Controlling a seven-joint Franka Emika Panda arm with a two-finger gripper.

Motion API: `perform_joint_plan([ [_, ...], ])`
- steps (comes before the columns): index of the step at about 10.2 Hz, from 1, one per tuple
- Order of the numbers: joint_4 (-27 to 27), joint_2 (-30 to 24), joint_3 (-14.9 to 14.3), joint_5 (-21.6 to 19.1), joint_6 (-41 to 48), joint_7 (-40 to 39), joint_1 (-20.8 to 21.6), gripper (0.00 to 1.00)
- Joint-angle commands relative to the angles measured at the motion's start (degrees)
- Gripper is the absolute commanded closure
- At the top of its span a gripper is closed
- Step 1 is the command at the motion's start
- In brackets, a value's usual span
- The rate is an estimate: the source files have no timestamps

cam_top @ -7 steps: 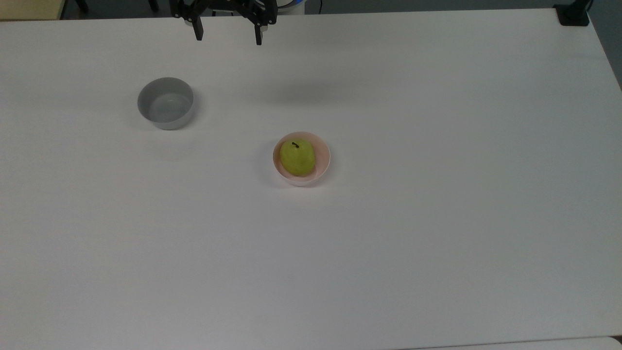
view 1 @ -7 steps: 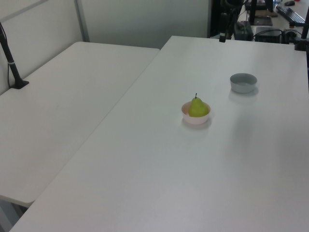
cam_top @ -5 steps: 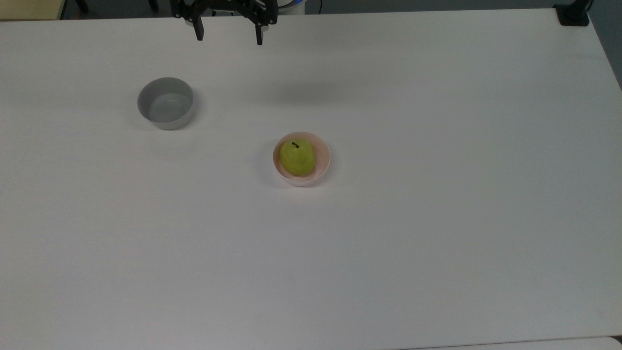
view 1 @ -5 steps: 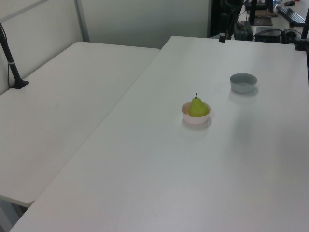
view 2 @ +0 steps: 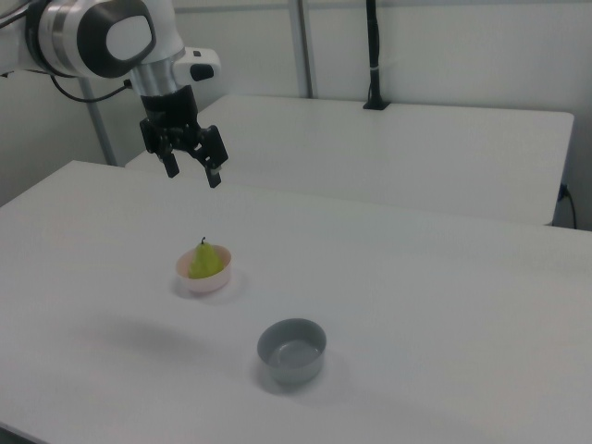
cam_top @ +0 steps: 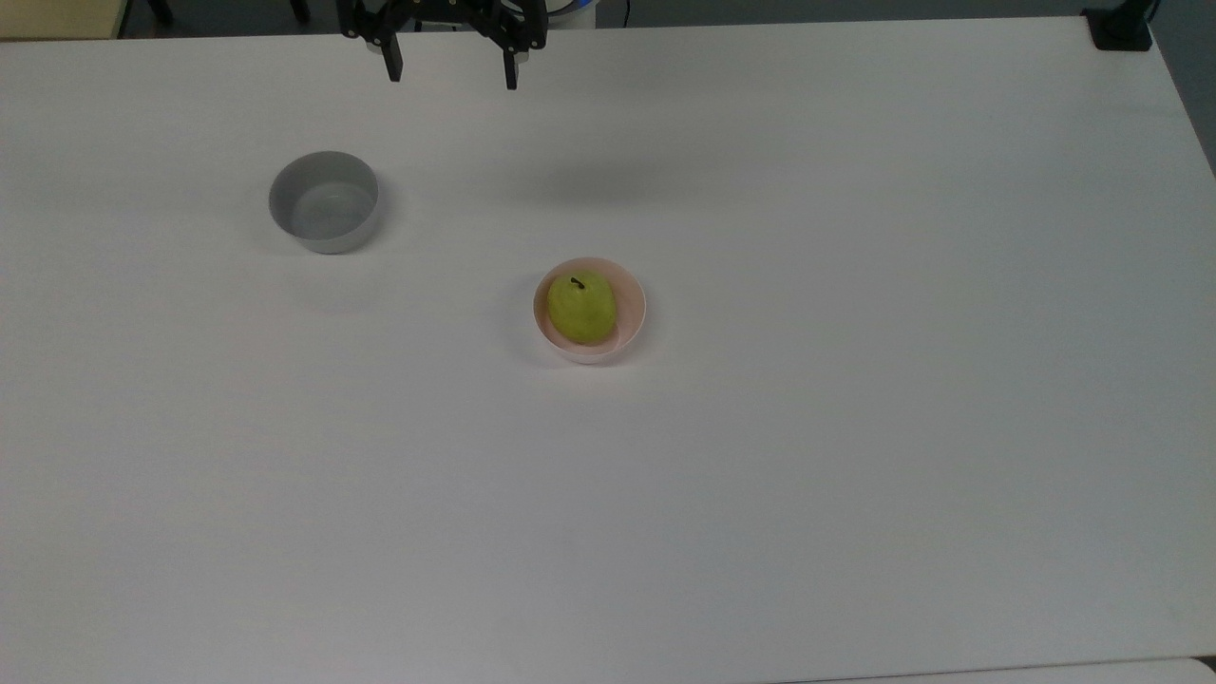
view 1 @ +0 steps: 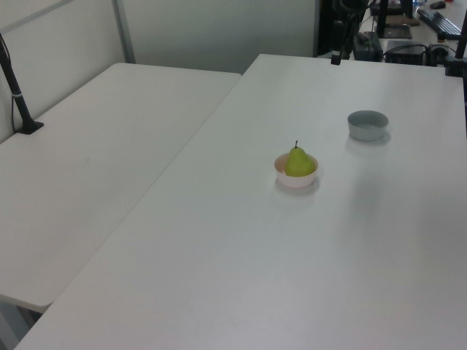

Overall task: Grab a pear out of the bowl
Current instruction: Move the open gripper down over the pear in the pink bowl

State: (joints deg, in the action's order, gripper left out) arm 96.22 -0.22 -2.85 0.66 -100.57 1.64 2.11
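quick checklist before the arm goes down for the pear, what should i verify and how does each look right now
1. Gripper open: ok, fingers spread.
2. Gripper empty: ok.
3. Pear in the pink bowl, stem up: ok.
4. Gripper above the pear: not ok, it hangs high near the table edge at the top view's top, away from the bowl.
5. Grey bowl apart from the pink bowl: ok.
6. Spread wide enough for the pear: looks ok.

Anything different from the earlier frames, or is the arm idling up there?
Almost nothing. The tool has crept slightly toward the top view's right, jaws open and holding nothing. The pear sits upright in the pink bowl as before, and the grey bowl has not moved.
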Motion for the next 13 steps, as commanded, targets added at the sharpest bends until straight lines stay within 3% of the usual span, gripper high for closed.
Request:
perform_joint_plan([
  [1,-0.85,4.86,1.00,-0.40,-0.59,-10.62,0.87,0.00],
  [4,-0.86,8.20,2.76,0.92,-2.07,-12.11,1.49,0.00],
  [8,-0.68,13.39,2.94,0.84,-9.99,4.14,5.44,0.00],
  [11,-0.24,17.70,2.94,0.92,-16.84,6.97,6.58,0.00],
  [13,0.63,19.20,2.94,3.98,-17.73,6.88,6.85,0.00],
])
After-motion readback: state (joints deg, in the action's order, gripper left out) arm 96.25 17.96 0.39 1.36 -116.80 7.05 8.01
